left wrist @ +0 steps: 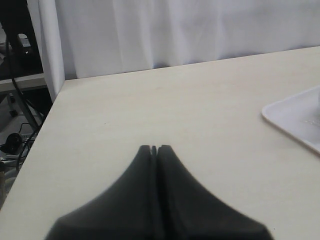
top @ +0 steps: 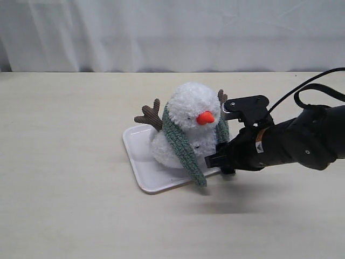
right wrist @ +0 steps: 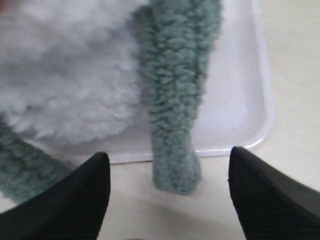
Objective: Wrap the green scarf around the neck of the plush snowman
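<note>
My worry is the pull: the scarf (top: 186, 148) is only draped round the neck (top: 199, 129) of the snowman (top: 188, 116), both ends hanging down its front and uncrossed, so I judge a tug on one end could drag the whole strip off, or tip the light toy over on its tray (top: 141, 162). The tray sits loose on the tabletop (top: 64, 135), so it could slide too. If I close too low I may pinch the tray's rim along with the plush; too deep, and I catch the white belly fur instead. The right end effector (top: 218, 159) is low at the tray's near right edge, the arm reaching in from the tabletop's right side. Its jaws are spread wide and hold nothing. In the right wrist view, one scarf end (right wrist: 175, 100) spills over the rim onto the tabletop between them. The left end effector (left wrist: 155, 149) is clenched on nothing, parked over bare tabletop off the tray's left corner.
</note>
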Robot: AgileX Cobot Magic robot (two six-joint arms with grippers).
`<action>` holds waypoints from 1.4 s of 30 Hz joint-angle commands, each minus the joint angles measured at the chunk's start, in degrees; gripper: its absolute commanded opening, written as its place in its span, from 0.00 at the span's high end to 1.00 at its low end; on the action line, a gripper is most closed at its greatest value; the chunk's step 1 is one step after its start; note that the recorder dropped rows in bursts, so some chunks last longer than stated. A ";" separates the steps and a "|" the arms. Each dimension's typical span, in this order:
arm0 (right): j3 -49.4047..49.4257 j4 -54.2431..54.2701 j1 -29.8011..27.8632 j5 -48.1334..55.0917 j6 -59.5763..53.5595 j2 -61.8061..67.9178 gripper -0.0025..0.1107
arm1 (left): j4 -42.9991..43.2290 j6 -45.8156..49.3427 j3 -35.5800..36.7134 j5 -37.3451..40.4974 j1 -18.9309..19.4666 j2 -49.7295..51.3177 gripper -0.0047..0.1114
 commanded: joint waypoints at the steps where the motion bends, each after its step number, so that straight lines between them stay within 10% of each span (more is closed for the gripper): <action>1: 0.22 -0.53 -2.41 -4.37 -0.93 2.74 0.42 | -0.16 -0.01 0.09 -0.69 -0.35 -0.12 0.96; 14: 0.22 -1.78 -2.16 -8.62 0.69 5.17 0.93 | -0.16 -0.01 0.09 -0.69 -0.35 -0.12 0.96; 42: -4.44 10.27 5.22 4.25 -3.34 3.22 0.94 | -0.16 -0.01 0.09 -0.69 -0.35 -0.12 0.96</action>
